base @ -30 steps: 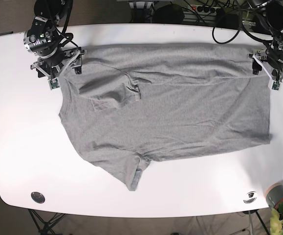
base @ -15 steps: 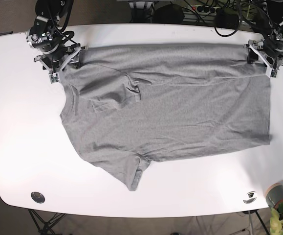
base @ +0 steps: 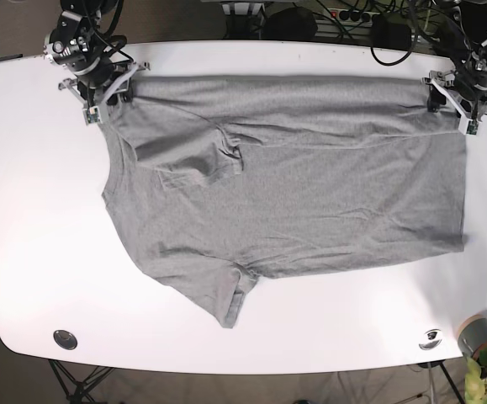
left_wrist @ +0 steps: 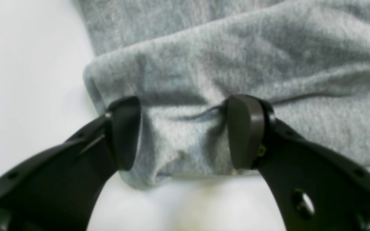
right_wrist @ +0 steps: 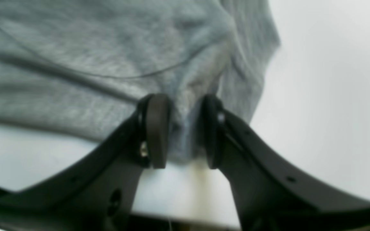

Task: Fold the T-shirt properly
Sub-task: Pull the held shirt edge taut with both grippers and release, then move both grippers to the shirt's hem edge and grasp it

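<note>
The heather-grey T-shirt (base: pixel 293 194) lies spread on the white table (base: pixel 41 210), with one sleeve folded in over the chest and the other sticking out toward the front edge. No lettering shows. My right gripper (base: pixel 111 89) is at the shirt's far left corner. In the right wrist view it (right_wrist: pixel 184 128) is shut on a bunched pinch of the shirt (right_wrist: pixel 92 64). My left gripper (base: pixel 447 99) is at the far right corner. In the left wrist view it (left_wrist: pixel 185 133) stands open, its fingers astride a folded edge of the shirt (left_wrist: pixel 236 57).
A black disc (base: pixel 65 338) is set in the table at the front left and a small mark (base: pixel 431 338) at the front right. A grey pot with a plant (base: pixel 481 337) stands off the front right corner. Cables lie behind the table's far edge.
Both grippers have moved toward the table's far edge onto the shirt's far corners. The right gripper has shut on its corner.
</note>
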Controlling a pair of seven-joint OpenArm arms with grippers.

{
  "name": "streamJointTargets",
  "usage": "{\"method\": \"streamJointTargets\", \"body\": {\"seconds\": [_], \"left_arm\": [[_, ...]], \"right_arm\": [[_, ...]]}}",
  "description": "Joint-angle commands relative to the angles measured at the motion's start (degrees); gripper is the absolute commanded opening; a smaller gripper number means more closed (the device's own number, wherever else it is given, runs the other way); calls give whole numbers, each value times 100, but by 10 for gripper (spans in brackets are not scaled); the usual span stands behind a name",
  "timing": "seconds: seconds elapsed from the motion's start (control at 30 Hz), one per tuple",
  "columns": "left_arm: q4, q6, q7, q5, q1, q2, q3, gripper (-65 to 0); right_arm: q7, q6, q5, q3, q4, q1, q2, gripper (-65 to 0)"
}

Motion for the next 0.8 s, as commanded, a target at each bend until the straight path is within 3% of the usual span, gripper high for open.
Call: {"method": "streamJointTargets", "body": {"seconds": [0.0, 0.57, 0.63, 0.77], "left_arm": [[214, 36, 296, 365, 222, -68, -145, -267], [1251, 36, 331, 338, 503, -50, -224, -260], [1401, 36, 340, 338, 495, -50, -215, -260], [1761, 36, 823, 330, 204, -68, -206, -260]], "right_arm": [[-74, -9, -89, 110, 208, -103, 66, -476], [-74, 105, -89, 312, 427, -358, 49, -465], [-74, 96, -89, 303, 568, -358, 40, -422], [-74, 132, -89, 303, 770, -341, 40, -241]]}}
